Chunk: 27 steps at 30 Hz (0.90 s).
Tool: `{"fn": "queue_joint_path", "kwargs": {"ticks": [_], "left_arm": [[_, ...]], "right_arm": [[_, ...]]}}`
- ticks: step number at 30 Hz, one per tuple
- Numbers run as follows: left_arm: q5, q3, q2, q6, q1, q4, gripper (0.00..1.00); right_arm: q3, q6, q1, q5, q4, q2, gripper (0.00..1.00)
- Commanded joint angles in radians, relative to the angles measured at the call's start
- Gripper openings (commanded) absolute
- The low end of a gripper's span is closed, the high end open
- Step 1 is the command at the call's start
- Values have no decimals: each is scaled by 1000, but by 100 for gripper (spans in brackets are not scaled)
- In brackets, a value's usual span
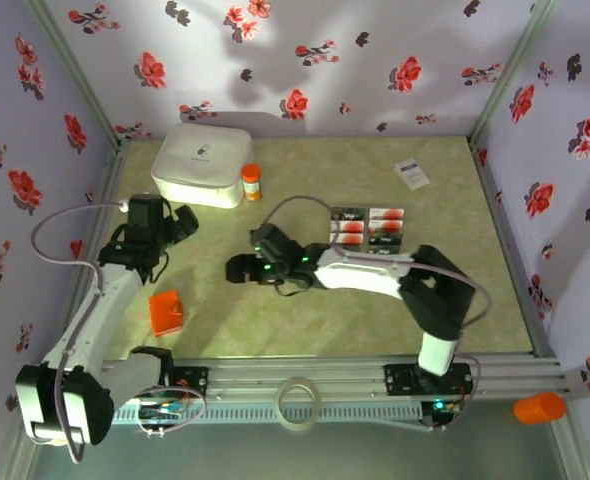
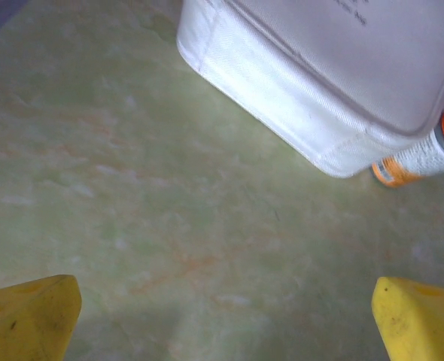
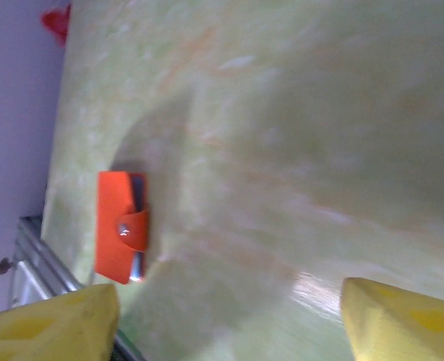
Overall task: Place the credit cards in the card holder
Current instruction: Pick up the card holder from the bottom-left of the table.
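Several dark credit cards with red blotches lie in a block at mid right of the table. The orange card holder lies closed at the near left; in the right wrist view the card holder shows its snap tab and a grey-blue edge. My right gripper hovers mid-table between cards and holder, open, its yellow fingertips wide apart with nothing between them. My left gripper is at the left, near the white box, open and empty, yellow fingertips spread over bare table.
A white box stands at the back left with an orange-capped bottle beside it. A white printed card lies at the back right. A tape ring rests on the front rail. Floral walls enclose the table.
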Motion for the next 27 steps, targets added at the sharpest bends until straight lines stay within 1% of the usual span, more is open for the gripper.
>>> {"fn": "queue_joint_path", "kwargs": {"ticks": [1,3,5,10,15,27], "left_arm": [[82,69,31,72,65,-44,100],[100,79,42,80,100,-47,100],[119,81,43,79,128,-47,100],[148,75,43,79,164,-49,100],[159,69,45,85,178,-53,100],[189,67,57,79,196,-41,100]], "right_arm": [[115,70,36,-50,85,127,69],[191,76,42,-101,116,208,61],[265,68,47,-136,115,276,57],[432,15,53,-206,48,412,53],[550,-20,53,-270,9,509,44],[766,-70,61,-317,-103,649,45]]}}
